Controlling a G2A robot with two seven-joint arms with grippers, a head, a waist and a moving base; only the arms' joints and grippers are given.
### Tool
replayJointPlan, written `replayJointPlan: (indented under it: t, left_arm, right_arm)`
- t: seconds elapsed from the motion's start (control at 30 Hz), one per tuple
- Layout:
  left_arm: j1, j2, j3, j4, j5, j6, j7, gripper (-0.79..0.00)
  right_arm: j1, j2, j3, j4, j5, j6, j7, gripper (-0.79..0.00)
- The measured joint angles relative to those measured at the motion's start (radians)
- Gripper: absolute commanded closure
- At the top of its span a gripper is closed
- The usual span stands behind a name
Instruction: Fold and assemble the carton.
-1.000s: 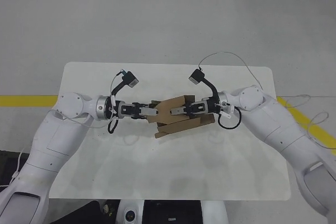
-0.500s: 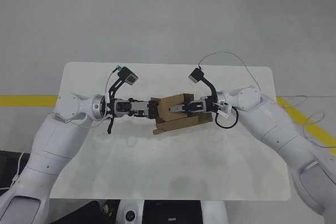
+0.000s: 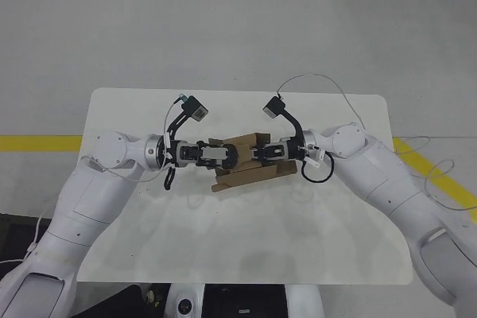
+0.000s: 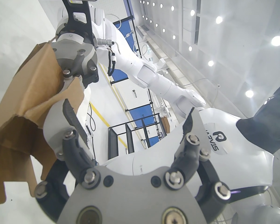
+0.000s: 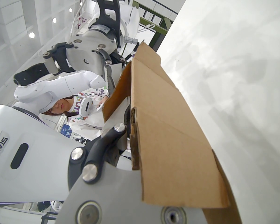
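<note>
The brown cardboard carton (image 3: 240,178), partly folded, is held well above the middle of the white table (image 3: 143,230) between my two grippers. My right gripper (image 3: 264,156) is shut on the carton's wall; in the right wrist view the carton (image 5: 168,122) covers one finger. My left gripper (image 4: 128,107) is open, with nothing between its fingers. One of its fingers (image 4: 70,115) lies against the outside of a carton (image 4: 35,82) flap. From above, the left gripper (image 3: 220,154) sits at the carton's left end.
The white table has bare surface all around the carton, wide at the front and on both sides. A thin cable (image 3: 334,83) loops over the back right of the table.
Both grippers have moved closer together. The left one moved right up to the carton's end, and the right one carried the carton slightly left.
</note>
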Motion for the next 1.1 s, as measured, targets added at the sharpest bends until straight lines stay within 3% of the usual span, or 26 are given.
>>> replayJointPlan:
  t: [0.5,1.1]
  left_arm:
    - [0.006,-0.005,-0.017,0.006,0.024,0.004,0.008,-0.785]
    - [0.055,0.012,-0.108,0.037,0.061,0.008,0.002,-0.785]
  right_arm:
    - [-0.011,-0.007,0.032,0.002,-0.004,0.009,0.009,0.000]
    - [-0.035,0.026,0.089,-0.041,-0.024,0.059,0.059,0.000]
